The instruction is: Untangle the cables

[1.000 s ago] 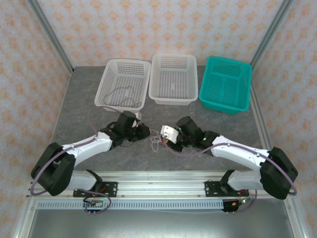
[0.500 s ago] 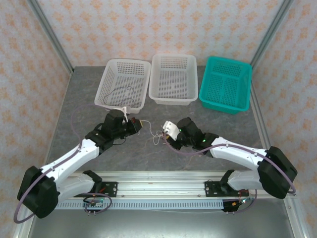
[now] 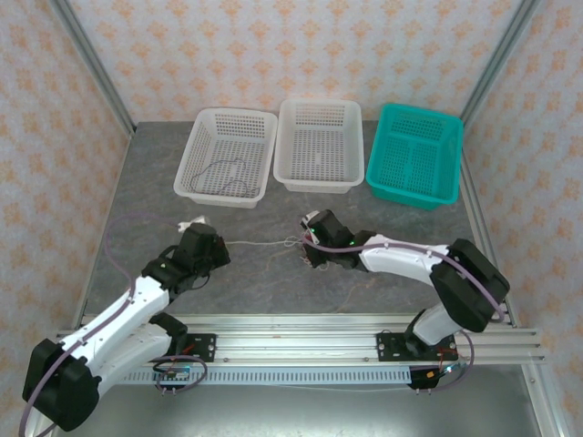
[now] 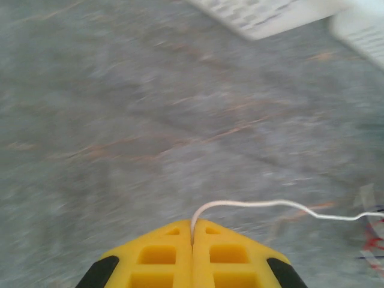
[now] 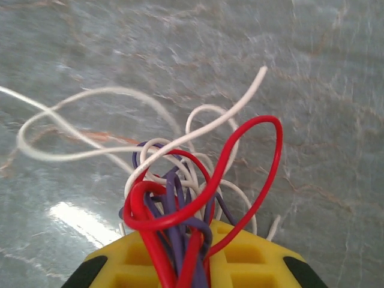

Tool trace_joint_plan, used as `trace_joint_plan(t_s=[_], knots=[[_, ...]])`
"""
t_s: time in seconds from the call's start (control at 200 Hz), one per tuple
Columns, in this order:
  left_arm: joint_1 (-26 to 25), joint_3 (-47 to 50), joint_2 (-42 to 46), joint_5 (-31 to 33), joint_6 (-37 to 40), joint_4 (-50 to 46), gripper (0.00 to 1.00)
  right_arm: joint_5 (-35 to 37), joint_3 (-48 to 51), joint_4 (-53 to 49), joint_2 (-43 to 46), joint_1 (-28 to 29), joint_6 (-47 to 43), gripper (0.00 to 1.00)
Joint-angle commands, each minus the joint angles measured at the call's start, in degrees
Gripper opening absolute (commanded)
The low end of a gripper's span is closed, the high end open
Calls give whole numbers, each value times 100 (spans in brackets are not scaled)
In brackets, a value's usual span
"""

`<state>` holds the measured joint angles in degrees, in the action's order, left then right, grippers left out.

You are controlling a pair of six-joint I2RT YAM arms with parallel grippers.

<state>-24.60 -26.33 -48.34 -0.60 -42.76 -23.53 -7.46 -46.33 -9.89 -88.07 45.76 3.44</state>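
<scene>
From above, the table (image 3: pixel 137 205) carries three baskets along its 12 o'clock edge: a left basket (image 3: pixel 232 114) and a middle basket (image 3: pixel 319 103), both white, and a teal basket (image 3: pixel 410 196) at the right. A thin dark cable (image 3: pixel 228 171) lies curled inside the left basket. Nearer the arms, around the middle of the table, the left end effector (image 3: pixel 219 246) sits at 9 o'clock of the right end effector (image 3: pixel 308 244). A white cable (image 3: pixel 260 243) is stretched nearly straight between them, just above the table. The tangle of cables (image 3: pixel 296 244) is bunched at the right end effector's tip, at 6 o'clock of the middle basket. In the left wrist view, the left end effector (image 4: pixel 192 231) has its yellow fingers (image 4: pixel 159 255) pressed together, pinching the end of the white cable (image 4: pixel 258 204). The cable rises from the seam between them, bends, and runs off toward 3 o'clock over the table. At the 3 o'clock edge, blurred red and purple strands (image 4: pixel 372 246) show faintly. The view is smeared, with a basket's pale edge (image 4: pixel 270 12) at 12 o'clock. In the right wrist view, the right end effector (image 5: pixel 195 252) is closed on the cables (image 5: pixel 180 186), gripping a bundle of red, purple and white strands between its yellow fingers (image 5: pixel 246 258). A red loop (image 5: pixel 277 138) arches toward 1 o'clock. Purple strands (image 5: pixel 174 198) coil tight at the centre. White strands (image 5: pixel 72 96) loop out toward 10 o'clock and leave the view at 9 o'clock, above the table.
</scene>
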Motion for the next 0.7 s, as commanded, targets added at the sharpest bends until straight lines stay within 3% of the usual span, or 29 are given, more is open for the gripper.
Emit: trace_joint_plan(t_s=[0.0, 0.15, 0.275, 0.38, 0.445, 0.52, 0.571, 0.606, 0.696], knots=[[49, 251, 429, 970, -386, -739, 0, 246, -474, -975, -347, -259, 802, 11], [86, 289, 808, 1742, -602, -1430, 0, 433, -616, -1140, -574, -637, 1412, 21], [122, 260, 850, 2254, -751, -1727, 0, -267, -404, -780, -431, -1025, 1773, 38], [122, 326, 627, 1499, -272, -968, 0, -1542, -283, -323, -325, -1043, 1761, 35], [122, 402, 498, 838, -68, -370, 0, -2251, -223, 59, -298, -1034, 1896, 22], [118, 388, 538, 580, 33, -92, 20, -2730, -113, 440, -211, -1033, 1995, 9], [113, 334, 712, 575, 157, -60, 46, -2874, -10, 683, -105, -1029, 2015, 6], [106, 275, 887, 571, 259, -42, 59, -2922, 53, 808, -22, -1034, 2020, 6], [100, 137, 1356, 129, 601, 115, 67, -3071, 119, 967, 186, -1034, 2086, 6]])
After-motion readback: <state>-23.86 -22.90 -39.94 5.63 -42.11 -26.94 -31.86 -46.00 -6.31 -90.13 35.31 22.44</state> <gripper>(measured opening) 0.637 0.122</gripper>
